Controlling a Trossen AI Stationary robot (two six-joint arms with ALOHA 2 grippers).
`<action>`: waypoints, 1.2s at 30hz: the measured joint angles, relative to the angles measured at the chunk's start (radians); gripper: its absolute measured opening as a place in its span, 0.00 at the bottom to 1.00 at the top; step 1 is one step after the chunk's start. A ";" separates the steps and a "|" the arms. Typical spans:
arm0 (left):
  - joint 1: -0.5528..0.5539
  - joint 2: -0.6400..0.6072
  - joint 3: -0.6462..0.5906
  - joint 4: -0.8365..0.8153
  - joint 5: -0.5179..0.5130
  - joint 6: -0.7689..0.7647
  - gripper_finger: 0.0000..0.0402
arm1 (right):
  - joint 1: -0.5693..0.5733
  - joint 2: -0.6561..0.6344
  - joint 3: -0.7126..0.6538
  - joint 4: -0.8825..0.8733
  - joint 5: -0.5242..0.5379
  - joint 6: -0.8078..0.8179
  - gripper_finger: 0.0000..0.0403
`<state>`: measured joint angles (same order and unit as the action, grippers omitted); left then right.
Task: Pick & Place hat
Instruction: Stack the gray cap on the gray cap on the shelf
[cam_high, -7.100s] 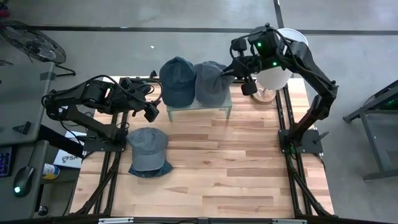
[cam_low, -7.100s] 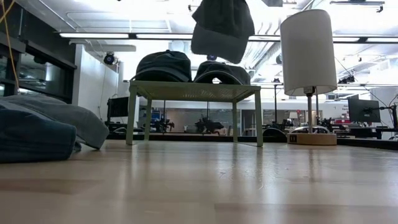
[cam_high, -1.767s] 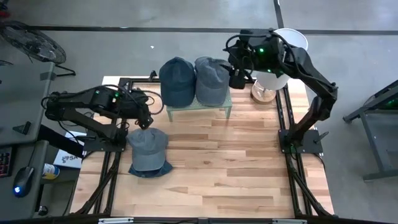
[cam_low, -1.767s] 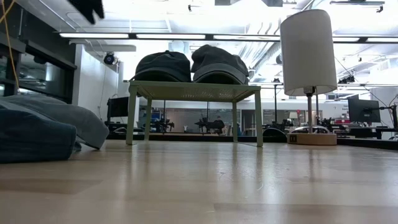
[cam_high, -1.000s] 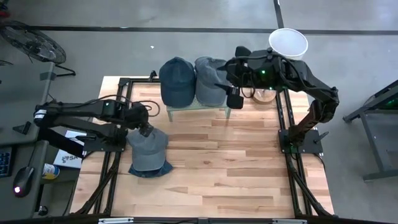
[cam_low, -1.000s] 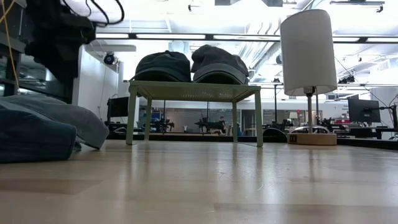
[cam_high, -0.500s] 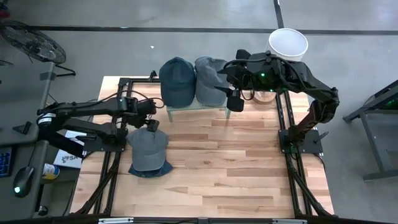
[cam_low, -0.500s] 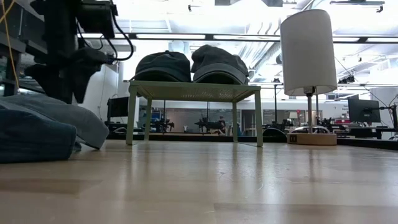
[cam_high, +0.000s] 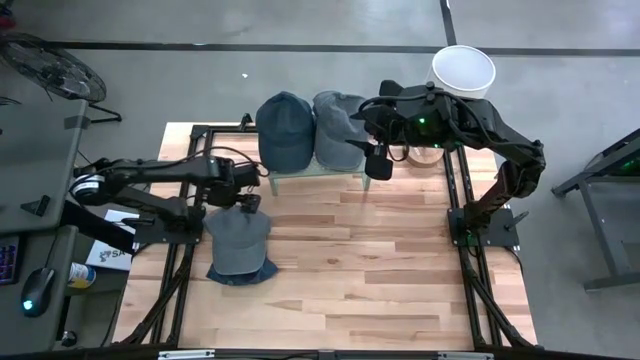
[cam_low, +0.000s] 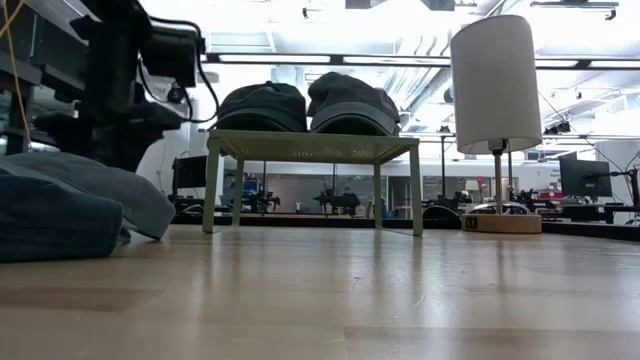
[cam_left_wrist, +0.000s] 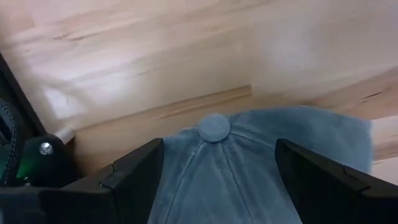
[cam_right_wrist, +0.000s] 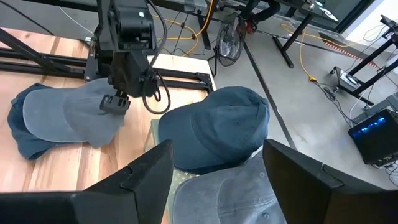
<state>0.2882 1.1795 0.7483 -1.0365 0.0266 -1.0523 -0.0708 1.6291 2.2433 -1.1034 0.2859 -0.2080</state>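
A grey-blue hat (cam_high: 238, 240) lies on top of a darker blue hat (cam_high: 240, 273) on the table's left side. My left gripper (cam_left_wrist: 219, 146) is open just above it. Its fingers stand either side of the crown's top button (cam_left_wrist: 214, 127), at the hat's far part (cam_high: 246, 204). Two more hats, one blue (cam_high: 285, 128) and one grey (cam_high: 340, 128), sit side by side on a small green table (cam_high: 318, 175) at the far edge. My right gripper (cam_high: 378, 160) hangs open and empty at that small table's right end. My left gripper points down over the top of the grey-blue hat's crown (cam_left_wrist: 211, 168), one finger (cam_left_wrist: 134, 180) on each side of the button. Whether the fingers touch the cloth, I cannot tell. The hat lies flat on the hat beneath it.
A lamp with a white shade (cam_high: 463, 70) and a round wooden base (cam_high: 427, 155) stands at the far right, close to my right arm. Black frame rails (cam_high: 455, 200) run along both sides of the table. Bare wood (cam_high: 360, 270) fills the middle and near part.
My left gripper has come down a long way, over the grey-blue hat's crown. The hats have not moved.
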 joint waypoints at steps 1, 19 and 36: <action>0.000 0.015 0.000 -0.001 0.006 0.000 0.76 | 0.000 0.000 0.000 -0.001 0.000 -0.001 0.59; 0.000 0.040 0.000 -0.017 0.045 0.046 0.21 | -0.001 0.000 0.000 -0.034 0.052 -0.018 0.59; 0.000 -0.036 0.293 -0.264 0.078 0.131 0.02 | -0.001 0.000 0.000 -0.034 0.086 -0.004 0.59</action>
<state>0.2878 1.1438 1.0408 -1.3004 0.1046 -0.9212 -0.0715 1.6295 2.2433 -1.1370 0.3717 -0.2122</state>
